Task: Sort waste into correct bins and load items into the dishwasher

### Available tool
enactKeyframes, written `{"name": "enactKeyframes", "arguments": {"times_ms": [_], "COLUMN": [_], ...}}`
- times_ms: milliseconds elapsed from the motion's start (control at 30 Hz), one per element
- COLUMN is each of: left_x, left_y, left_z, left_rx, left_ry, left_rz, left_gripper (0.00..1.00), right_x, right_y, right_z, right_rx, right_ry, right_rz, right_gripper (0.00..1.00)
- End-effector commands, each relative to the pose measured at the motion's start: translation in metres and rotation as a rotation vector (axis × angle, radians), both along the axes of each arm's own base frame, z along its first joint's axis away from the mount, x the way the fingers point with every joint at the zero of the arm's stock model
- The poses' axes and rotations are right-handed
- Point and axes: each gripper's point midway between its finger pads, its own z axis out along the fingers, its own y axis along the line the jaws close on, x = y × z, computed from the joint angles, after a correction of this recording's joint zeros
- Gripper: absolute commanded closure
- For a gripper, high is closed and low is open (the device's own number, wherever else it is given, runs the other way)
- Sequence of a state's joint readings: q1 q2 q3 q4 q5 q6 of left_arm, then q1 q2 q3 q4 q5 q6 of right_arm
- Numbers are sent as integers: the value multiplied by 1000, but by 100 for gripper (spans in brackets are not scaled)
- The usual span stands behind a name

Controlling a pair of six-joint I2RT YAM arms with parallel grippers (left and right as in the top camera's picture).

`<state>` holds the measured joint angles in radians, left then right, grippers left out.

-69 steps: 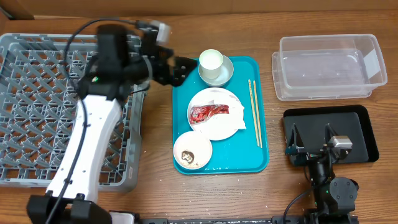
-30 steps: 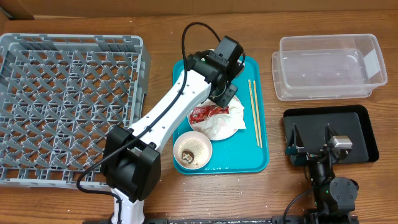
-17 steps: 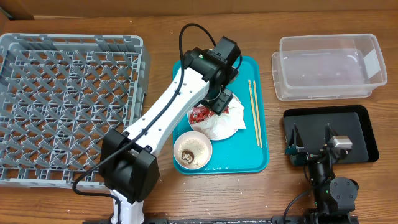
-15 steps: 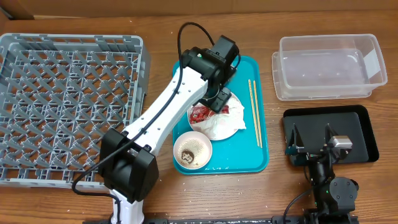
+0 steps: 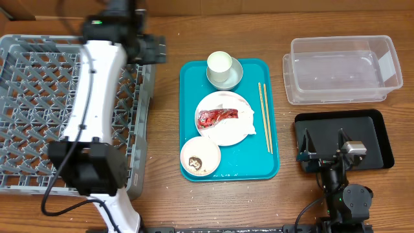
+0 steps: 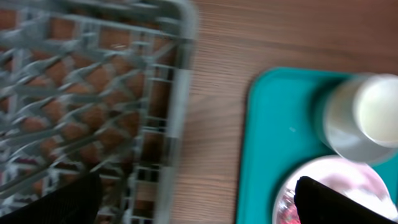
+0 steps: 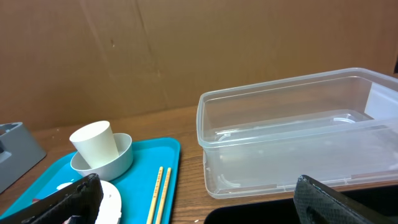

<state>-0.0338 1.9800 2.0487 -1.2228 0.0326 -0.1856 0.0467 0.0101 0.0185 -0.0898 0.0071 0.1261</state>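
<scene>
Grey dish rack (image 5: 39,97) under outstretched left arm (image 5: 97,84) | left gripper (image 5: 154,49) spread, empty | right gripper (image 5: 323,144) spread above black tray (image 5: 378,139)

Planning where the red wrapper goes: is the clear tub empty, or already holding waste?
Empty. The clear tub shows only its bare bottom from overhead and in the right wrist view, with nothing inside.

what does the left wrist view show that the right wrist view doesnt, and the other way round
Only the left wrist: the lattice grid floor of the large square grey plastic dish rack.

Only the right wrist: the clear rectangular plastic tub, the pair of thin wooden chopsticks and a brown cardboard wall.

Both: the teal serving tray, the small white cup standing in a white bowl, and part of the round white plate.
</scene>
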Motion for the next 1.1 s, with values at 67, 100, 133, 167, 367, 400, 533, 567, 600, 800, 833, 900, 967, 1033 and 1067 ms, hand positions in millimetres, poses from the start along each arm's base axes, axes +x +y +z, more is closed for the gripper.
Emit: {"name": "enactKeyframes", "arguments": {"times_ms": [67, 100, 133, 167, 367, 400, 533, 567, 600, 800, 833, 900, 967, 1033, 1067], "left_x": [-3, -4, -5, -6, -10, -10, -9, -8, -8, -6, -6, -6, -6, -6, -6], "left_y": [67, 77, 85, 93, 114, 115, 114, 114, 114, 115, 115, 115, 115, 115, 115], "left_z": [20, 21, 21, 21, 20, 20, 21, 21, 21, 22, 22, 22, 22, 22, 22], "left_rx": [-83, -88, -92, -95, -91, -91, -91, -91, -91, -90, -90, -90, -90, -90, -90], "left_ry": [-45, -47, -49, -51, -51, -51, -54, -58, -61, -69, -69, -69, -69, -70, -69], "left_rz": [231, 264, 291, 316, 365, 366, 364, 364, 364, 363, 363, 363, 363, 363, 363], "left_gripper": [0, 0, 0, 0, 0, 0, 0, 0, 0, 0, 0, 0, 0, 0, 0], "right_x": [0, 0, 0, 0, 0, 0, -7, -11, -16, -72, -78, -79, -67, -39, -24], "right_y": [0, 0, 0, 0, -1, 1, 23, 26, 29, 27, 29, 39, 53, 68, 73], "right_z": [-2, -2, -2, -2, -1, 7, 49, 63, 79, 178, 190, 212, 224, 233, 234], "right_rx": [-7, -7, -7, -7, -7, 24, 177, 192, 199, 171, 164, 138, 69, -11, -26], "right_ry": [-4, -4, -4, -4, -10, -37, -189, -243, -309, -764, -795, -780, -700, -549, -468], "right_rz": [-1, -1, -1, -1, -11, 2, 146, 173, 202, 249, 263, 318, 370, 425, 447], "right_gripper": [0, 0, 0, 0, 0, 0, 0, 0, 0, 0, 0, 0, 0, 0, 0]}}
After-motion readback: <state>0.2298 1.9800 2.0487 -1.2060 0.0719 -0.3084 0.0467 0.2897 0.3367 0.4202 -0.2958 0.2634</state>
